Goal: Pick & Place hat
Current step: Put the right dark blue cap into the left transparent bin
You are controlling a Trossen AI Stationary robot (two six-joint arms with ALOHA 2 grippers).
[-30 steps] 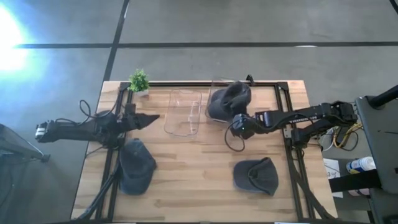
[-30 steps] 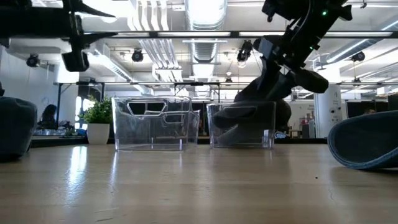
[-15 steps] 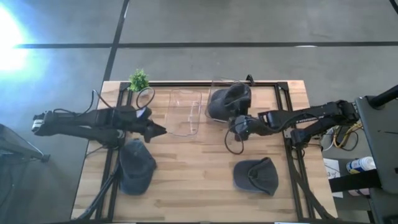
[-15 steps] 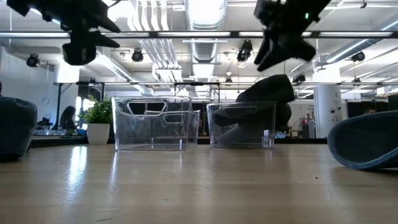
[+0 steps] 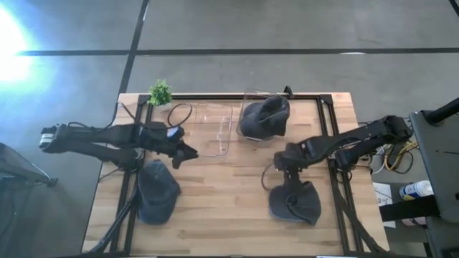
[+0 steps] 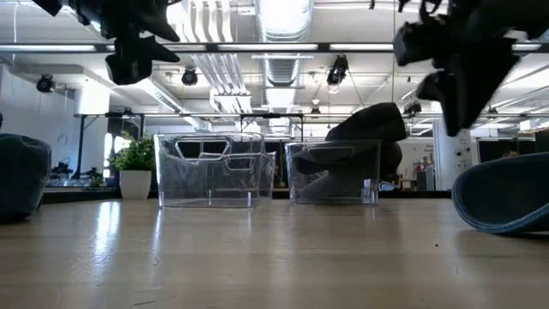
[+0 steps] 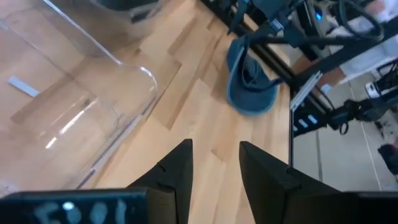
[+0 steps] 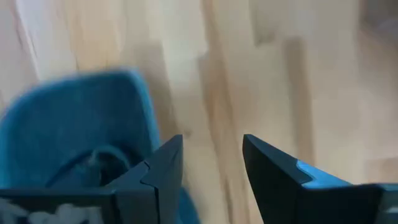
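Three dark blue-grey hats show. One (image 5: 264, 116) lies in the right clear bin (image 5: 247, 132), its crown standing above the rim (image 6: 369, 124). One (image 5: 156, 190) lies on the table at the near left. One (image 5: 294, 203) lies at the near right, opening up. My right gripper (image 5: 282, 170) is open and empty, pointing down above the far edge of the near-right hat (image 8: 74, 137). My left gripper (image 5: 188, 152) is open and empty, above the table beside the empty left bin (image 5: 213, 129).
A small potted plant (image 5: 160, 93) stands at the table's far left corner. The two clear bins stand side by side at the far middle (image 6: 210, 172). Bare wood lies between the bins and the two loose hats (image 5: 222, 193). Black frame rails run along both table sides.
My right gripper has left the hat in the right bin and gone toward the near edge to above the near-right hat. The hat has settled lower in the bin. My left gripper has gone toward the table's right and a little nearer, past the left bin's corner.
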